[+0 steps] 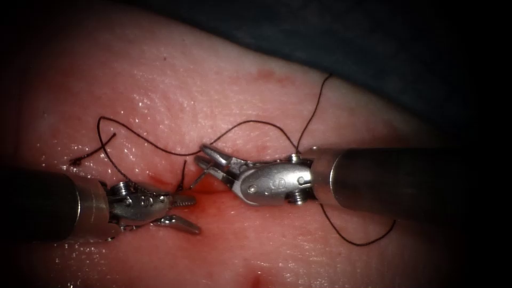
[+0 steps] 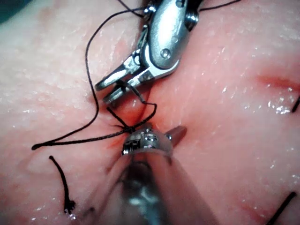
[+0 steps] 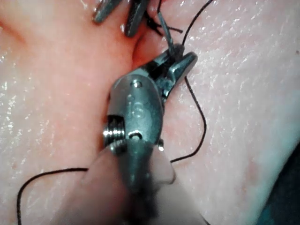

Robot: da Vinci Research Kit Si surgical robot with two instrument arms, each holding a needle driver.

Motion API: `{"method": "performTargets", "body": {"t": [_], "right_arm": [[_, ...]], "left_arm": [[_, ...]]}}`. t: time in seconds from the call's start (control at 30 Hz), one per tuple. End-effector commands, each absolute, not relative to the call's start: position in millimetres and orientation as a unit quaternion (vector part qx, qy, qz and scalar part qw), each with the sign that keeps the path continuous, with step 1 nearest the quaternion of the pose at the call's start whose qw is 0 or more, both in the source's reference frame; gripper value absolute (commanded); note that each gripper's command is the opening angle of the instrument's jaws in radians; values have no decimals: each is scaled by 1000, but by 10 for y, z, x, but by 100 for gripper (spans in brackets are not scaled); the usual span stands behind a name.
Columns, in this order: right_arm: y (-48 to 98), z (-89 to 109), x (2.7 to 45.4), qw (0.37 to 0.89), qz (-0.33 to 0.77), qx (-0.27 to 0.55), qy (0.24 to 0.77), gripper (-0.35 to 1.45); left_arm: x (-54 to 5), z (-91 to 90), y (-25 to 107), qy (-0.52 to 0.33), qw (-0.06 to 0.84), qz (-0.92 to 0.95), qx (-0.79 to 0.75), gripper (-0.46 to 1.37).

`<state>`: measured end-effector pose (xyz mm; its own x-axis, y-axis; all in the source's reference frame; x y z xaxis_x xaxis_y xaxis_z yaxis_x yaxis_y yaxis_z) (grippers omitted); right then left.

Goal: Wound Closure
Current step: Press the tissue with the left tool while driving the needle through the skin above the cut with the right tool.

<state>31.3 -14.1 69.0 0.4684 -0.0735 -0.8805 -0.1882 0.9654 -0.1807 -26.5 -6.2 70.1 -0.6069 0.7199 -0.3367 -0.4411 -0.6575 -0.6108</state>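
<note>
Two tools meet at the cut point(image 1: 205, 186), which lies near the middle of the tissue point(image 1: 176, 101). Nearest the tissue's front edge, the left tool point(image 1: 184, 212) reaches in from the left with its jaws spread wide; they hold nothing, the upper one lying close to a knot in the thread point(image 1: 250, 124) at the cut. Just beyond, the right tool point(image 1: 208, 161) comes from the right, its jaws partly apart around the thin metal needle; whether they grip it cannot be told. The needle can be made out by its silver colour. Red fluid point(image 1: 213, 200) pools along the cut between the tools. Farther back, thread arcs over the tissue from the left of the cut toward the right tool's shaft and runs on to the far edge, while a frayed cut end point(image 1: 80, 159) lies left of the cut. Loose loops so near both tools could probably snag on a jaw, and a pull on the needle might loosen the knot or tear the cut's soft edge.
</note>
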Motion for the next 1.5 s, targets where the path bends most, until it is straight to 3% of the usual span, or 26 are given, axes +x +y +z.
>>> {"method": "performTargets", "body": {"t": [0.03, 0.9, 1.07, 1.2, 1.3, 1.37, 1.4, 1.5], "right_arm": [[-143, 691, 316, 849, 33, -122, 514, -35], [-183, 755, 309, 910, 45, -34, 410, -35], [-173, 742, 312, 900, 69, -39, 429, -35], [-156, 724, 313, 866, 104, -68, 485, -35], [-152, 716, 312, 853, 111, -71, 506, 7], [-151, 710, 311, 837, 114, -73, 530, 82], [-150, 708, 311, 832, 114, -73, 538, 102], [-151, 701, 309, 819, 118, -77, 556, 127]], "left_arm": [[-265, 702, -63, -242, 336, 863, -289, 30], [-263, 699, -61, -246, 337, 862, -287, 34], [-263, 700, -62, -245, 337, 862, -287, 34], [-263, 700, -62, -245, 337, 862, -287, 34], [-263, 700, -62, -245, 337, 862, -287, 34], [-263, 700, -62, -245, 337, 862, -287, 35], [-263, 700, -62, -245, 337, 863, -287, 35], [-263, 700, -62, -245, 337, 862, -287, 35]]}}
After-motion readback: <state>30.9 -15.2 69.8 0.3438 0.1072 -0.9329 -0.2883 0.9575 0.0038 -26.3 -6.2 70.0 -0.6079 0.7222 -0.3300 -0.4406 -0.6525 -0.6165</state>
